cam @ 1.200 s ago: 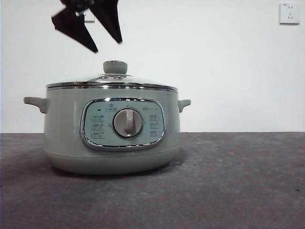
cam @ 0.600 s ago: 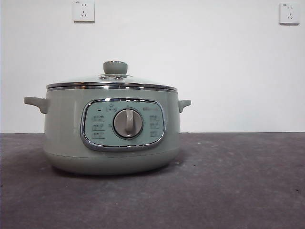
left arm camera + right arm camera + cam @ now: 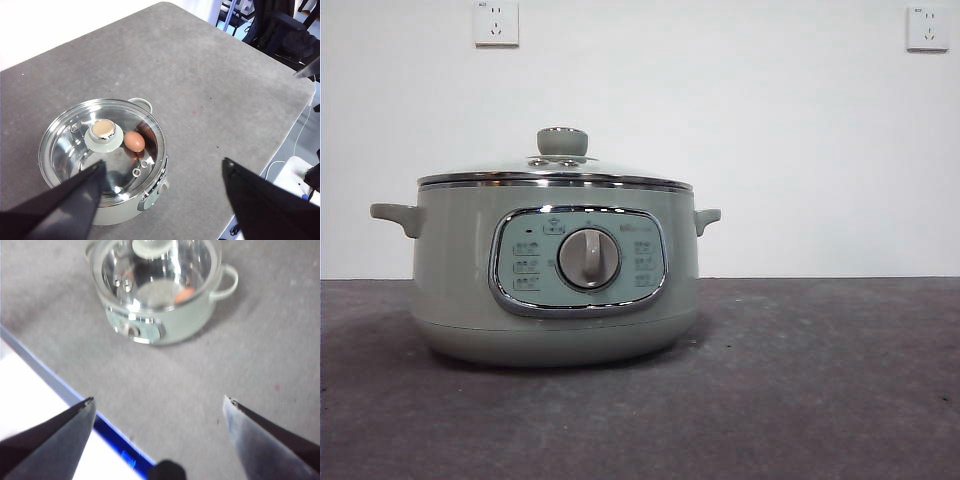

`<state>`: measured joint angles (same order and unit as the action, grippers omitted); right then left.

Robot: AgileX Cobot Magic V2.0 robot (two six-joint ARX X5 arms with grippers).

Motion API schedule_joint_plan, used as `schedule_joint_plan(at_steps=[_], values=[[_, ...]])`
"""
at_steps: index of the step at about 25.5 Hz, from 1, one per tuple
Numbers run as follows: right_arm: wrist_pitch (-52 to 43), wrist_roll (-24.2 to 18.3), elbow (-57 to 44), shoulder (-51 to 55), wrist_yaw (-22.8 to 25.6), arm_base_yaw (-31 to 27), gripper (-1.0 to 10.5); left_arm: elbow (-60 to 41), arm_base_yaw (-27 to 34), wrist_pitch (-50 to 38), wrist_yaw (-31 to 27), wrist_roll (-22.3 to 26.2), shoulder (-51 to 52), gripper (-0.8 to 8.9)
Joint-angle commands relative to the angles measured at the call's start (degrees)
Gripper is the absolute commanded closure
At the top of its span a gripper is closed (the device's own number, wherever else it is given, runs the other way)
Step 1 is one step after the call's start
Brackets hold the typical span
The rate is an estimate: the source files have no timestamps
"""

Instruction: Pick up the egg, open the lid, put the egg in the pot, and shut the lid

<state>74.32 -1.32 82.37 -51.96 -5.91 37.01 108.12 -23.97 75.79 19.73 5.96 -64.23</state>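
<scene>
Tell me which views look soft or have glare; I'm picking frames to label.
Front view: sharp, evenly lit, soft shadow under the pot. Left wrist view: sharp, bright reflections on the glass lid, yet the egg shows through it. Right wrist view: blurred throughout, the egg only an orange smear.

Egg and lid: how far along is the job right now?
It looks finished. The egg lies inside the pot, seen through the glass lid, which sits closed on the rim. Nothing is in hand: the left gripper and right gripper are both open and empty, high above the table. No step appears left.
</scene>
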Motion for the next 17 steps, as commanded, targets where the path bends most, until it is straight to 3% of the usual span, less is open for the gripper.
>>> schedule_joint_plan(at_steps=[1,2,3,17], values=[[1.73,-0.37,-0.42,-0.20,-0.09,0.09,7.4,-0.09,-0.13,-0.17,0.20,-0.39,-0.46,7.37],[2.34,-0.44,-0.42,-0.28,-0.07,0.09,9.0,-0.09,-0.13,-0.17,0.20,-0.39,-0.72,8.37],[2.54,-0.48,-0.42,-0.28,-0.07,0.09,9.7,-0.09,-0.13,-0.17,0.20,-0.37,-0.87,8.19],[2.03,1.29,-0.42,-0.76,1.88,0.09,9.5,-0.07,-0.09,-0.20,0.13,-0.35,-1.55,8.18]])
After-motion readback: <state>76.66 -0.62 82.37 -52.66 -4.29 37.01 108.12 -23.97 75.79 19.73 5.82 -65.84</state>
